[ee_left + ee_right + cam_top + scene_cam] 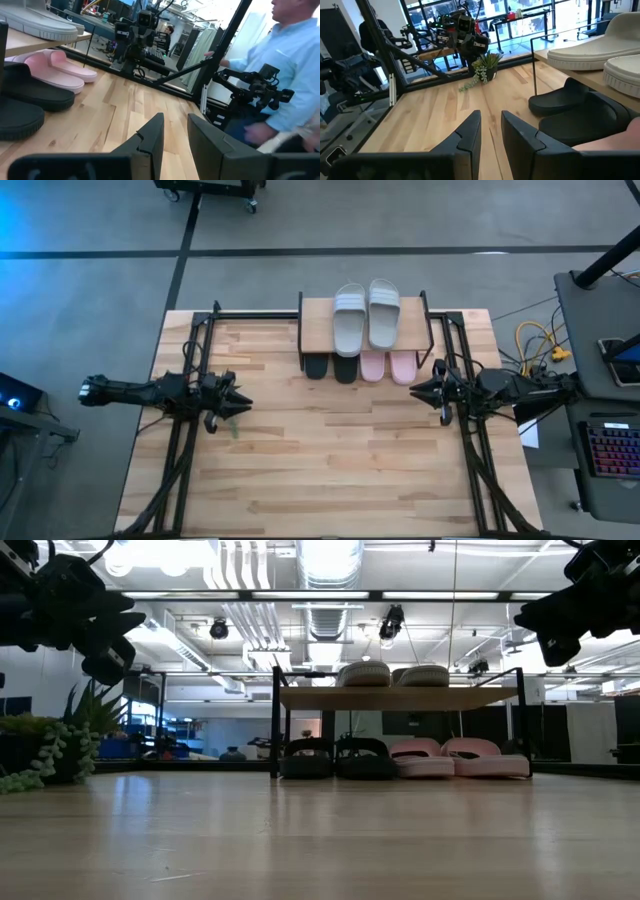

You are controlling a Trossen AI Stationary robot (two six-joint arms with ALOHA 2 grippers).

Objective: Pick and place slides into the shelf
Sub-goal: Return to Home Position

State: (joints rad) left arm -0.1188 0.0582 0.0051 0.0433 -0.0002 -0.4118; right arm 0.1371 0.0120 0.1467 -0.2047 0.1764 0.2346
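The shelf [365, 330] stands at the table's far edge. Two grey slides [366, 317] lie side by side on its top board. On the lower tier, the black pair [331, 367] is on the left and the pink pair [388, 367] on the right, their ends sticking out toward the near edge. My left gripper [243, 405] hovers above the table's left part, pointing right, open by a narrow gap [175, 122] and holding nothing. My right gripper [414, 390] hovers near the pink slides, pointing left, open by a narrow gap [490, 120] and also holding nothing.
A small green plant [55, 740] sits on the table's left part, near my left gripper. In the left wrist view, a person in a light blue shirt [295, 65] is beyond the table's right side. Bare tabletop [330, 470] stretches in front of the shelf.
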